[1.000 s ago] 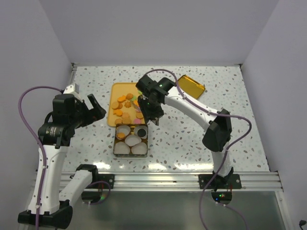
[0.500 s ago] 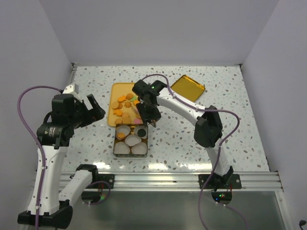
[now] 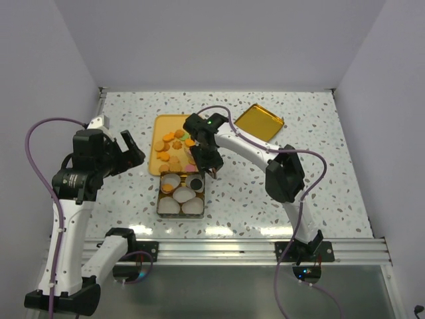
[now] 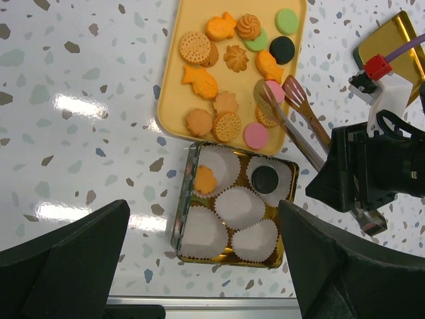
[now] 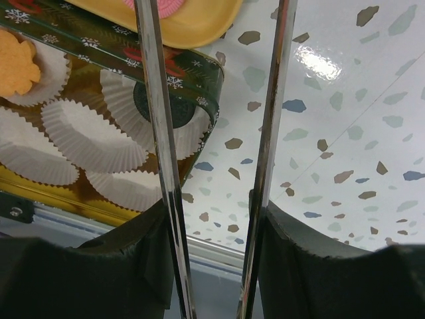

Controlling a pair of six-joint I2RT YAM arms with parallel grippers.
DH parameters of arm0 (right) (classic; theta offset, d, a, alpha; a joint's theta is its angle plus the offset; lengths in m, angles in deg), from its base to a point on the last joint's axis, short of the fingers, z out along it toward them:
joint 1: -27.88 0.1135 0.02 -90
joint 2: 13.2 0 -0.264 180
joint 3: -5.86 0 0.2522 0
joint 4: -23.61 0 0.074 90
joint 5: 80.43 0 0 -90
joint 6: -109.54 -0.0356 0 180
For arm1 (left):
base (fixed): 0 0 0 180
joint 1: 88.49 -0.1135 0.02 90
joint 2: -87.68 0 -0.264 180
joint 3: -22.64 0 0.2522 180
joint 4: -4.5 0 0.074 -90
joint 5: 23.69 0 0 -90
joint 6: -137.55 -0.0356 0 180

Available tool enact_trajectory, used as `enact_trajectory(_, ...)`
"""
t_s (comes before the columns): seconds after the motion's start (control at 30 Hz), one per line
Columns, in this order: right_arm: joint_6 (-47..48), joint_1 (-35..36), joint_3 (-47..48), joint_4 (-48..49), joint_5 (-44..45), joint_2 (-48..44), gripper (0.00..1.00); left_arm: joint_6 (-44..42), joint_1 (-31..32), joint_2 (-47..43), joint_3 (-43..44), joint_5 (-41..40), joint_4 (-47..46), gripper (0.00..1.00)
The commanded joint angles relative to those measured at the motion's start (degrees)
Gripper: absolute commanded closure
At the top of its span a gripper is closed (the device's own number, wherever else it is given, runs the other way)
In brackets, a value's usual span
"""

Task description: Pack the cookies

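- The right gripper (image 3: 207, 161) is reaching down beside the tray's near edge, clamped on long silver metal tongs (image 4: 295, 118), whose tips are spread over the tray.
- The left gripper (image 3: 133, 149) is hovering raised at the left, fingers wide apart.
- The small round cookies (image 4: 219, 63) are lying on the flat yellow tray (image 4: 169, 119); an orange one and a black one are sitting in white paper cups (image 4: 239, 203) inside the gold tin (image 5: 86, 50).

Slim white links join bulky black joints on the left arm (image 3: 63, 222) and right arm (image 3: 249, 147), each trailing a looping purple cable (image 3: 32, 143) at nine and three o'clock, with a green light (image 3: 208, 121) at twelve o'clock, a red plug (image 4: 376, 66) on the right wrist, and a matte black left claw (image 3: 133, 149).
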Motion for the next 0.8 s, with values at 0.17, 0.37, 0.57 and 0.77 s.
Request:
enact_trajectory(0.17, 1.49, -0.48, 0.27, -0.91, 0.37, 1.31, 0.55, -1.44, 0.14, 0.07, 0.37, -0.84, -1.19, 0.00)
enact_trajectory(0.37, 2.11, -0.74, 1.68, -2.49, 0.90, 1.40, 0.63, -1.44, 0.14, -0.37, -0.51, -0.84, -1.37, 0.00)
enact_trajectory(0.57, 2.20, -1.36, 4.31, -4.16, 1.87, 0.43, 0.69, -1.09, 0.14, 0.60, -0.07, -0.84, -1.54, 0.00)
enact_trajectory(0.77, 2.55, -1.62, 10.46, -7.85, 3.10, -1.33, 0.71, -0.91, 0.14, 1.56, 0.73, -0.84, -1.98, 0.00)
